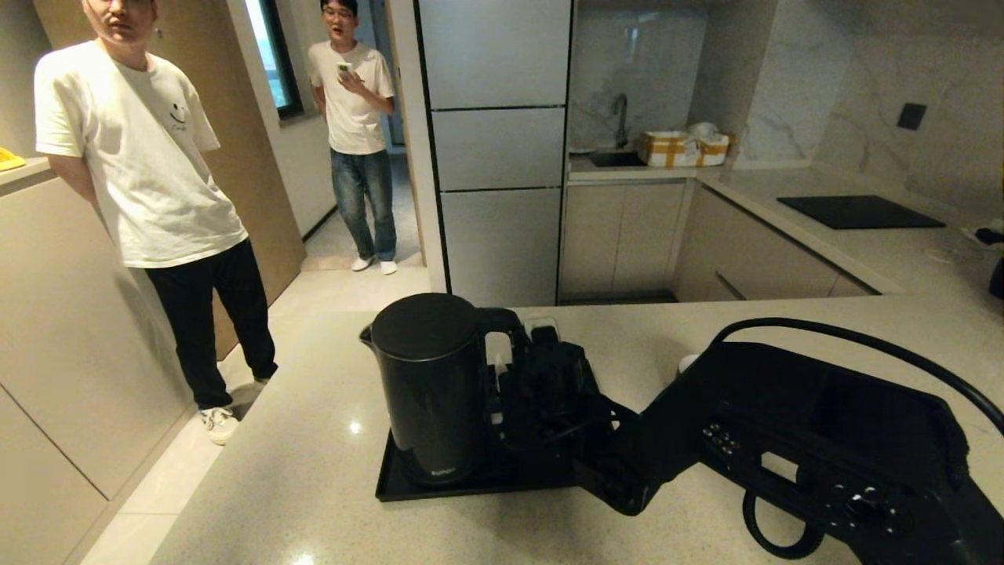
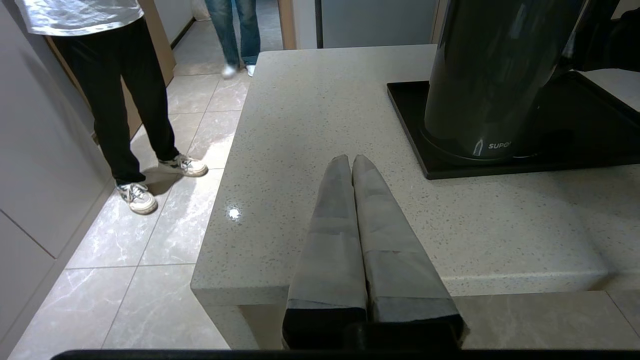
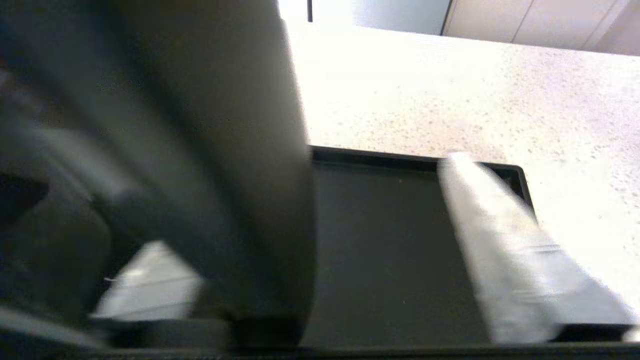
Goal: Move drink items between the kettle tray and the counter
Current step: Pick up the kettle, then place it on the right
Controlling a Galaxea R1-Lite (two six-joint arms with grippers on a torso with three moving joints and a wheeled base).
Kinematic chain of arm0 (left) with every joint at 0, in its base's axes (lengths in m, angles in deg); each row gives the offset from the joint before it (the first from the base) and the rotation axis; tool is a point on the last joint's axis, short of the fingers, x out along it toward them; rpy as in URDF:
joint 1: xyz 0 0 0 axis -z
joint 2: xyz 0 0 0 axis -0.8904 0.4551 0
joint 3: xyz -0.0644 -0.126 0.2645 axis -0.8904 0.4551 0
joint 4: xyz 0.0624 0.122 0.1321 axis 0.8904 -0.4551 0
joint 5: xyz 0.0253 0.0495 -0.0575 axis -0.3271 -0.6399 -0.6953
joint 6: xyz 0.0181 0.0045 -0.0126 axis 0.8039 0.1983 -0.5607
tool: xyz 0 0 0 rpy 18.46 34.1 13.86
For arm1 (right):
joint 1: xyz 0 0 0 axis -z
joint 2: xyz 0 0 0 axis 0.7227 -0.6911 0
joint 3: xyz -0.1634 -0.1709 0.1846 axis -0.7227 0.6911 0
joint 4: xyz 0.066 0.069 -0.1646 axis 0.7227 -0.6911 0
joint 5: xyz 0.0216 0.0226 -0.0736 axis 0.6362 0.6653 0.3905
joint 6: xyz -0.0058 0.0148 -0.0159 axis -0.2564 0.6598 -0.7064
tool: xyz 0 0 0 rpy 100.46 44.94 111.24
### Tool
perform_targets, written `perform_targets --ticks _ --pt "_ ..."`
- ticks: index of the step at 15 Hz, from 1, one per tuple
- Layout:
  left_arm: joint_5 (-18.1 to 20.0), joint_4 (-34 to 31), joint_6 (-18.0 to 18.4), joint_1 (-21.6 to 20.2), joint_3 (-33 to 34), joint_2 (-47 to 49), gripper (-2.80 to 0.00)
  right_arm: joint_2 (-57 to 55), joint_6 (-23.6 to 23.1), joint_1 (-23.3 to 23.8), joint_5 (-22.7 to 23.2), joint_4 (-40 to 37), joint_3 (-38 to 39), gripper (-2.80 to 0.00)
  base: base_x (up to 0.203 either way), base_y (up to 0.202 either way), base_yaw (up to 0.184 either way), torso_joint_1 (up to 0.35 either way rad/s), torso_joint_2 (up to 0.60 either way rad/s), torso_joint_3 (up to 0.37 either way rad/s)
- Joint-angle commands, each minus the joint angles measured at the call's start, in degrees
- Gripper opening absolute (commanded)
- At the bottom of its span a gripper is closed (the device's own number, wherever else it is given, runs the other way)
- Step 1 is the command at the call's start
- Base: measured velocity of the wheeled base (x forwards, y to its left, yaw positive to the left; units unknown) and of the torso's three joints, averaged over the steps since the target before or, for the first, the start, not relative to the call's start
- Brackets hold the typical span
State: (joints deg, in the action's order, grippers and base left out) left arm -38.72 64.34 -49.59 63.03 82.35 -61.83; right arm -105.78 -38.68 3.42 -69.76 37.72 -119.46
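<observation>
**Kettle on its tray, right gripper at the handle**

The black kettle (image 1: 430, 386) stood upright on the kettle tray (image 1: 408, 488), at the tray's end nearer the two onlookers. The tray lay flat on the pale speckled counter (image 1: 314, 439). The round base disc was barely visible beneath the kettle, showing only as a dark ring in the left wrist view.

The right gripper (image 1: 514, 392) was at the kettle's loop handle (image 1: 502, 322), on the side of the kettle away from the onlookers. In the right wrist view its fingers (image 3: 505, 250) stood spread wide, one on each side of a dark upright bar of the kettle, and the bare tray floor showed between the bar and the far finger. That view was smeared, so contact with the handle could not be made out. From the head view, the black arm covered the rest of the tray and most of the counter behind it. A small white rim (image 1: 688, 362) peeped out beyond the arm; what it belonged to could not be told.

The left gripper (image 2: 350, 165) hung at the counter's near edge, well apart from the kettle, its two grey fingers pressed together on nothing.

Beyond the kettle, two men in white T-shirts (image 1: 141, 149) stood on the tiled floor. A black cooktop (image 1: 859, 211) was set into a far worktop.
</observation>
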Motion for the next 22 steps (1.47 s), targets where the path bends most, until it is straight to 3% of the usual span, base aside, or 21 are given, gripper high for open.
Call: perform_targets --ticks 1,22 --pt "0.0 0.0 0.0 -0.01 0.01 -0.02 -2.8 -1.73 -0.08 -0.03 -0.1 0.09 0.1 -2.8 0.0 0.0 0.0 0.0 0.0 0.0" --pt "0.0 0.0 0.0 -0.01 0.01 -0.02 -2.8 10.96 1.51 -0.47 -0.46 0.19 6.25 -2.8 0.0 0.0 0.0 0.0 0.0 0.0"
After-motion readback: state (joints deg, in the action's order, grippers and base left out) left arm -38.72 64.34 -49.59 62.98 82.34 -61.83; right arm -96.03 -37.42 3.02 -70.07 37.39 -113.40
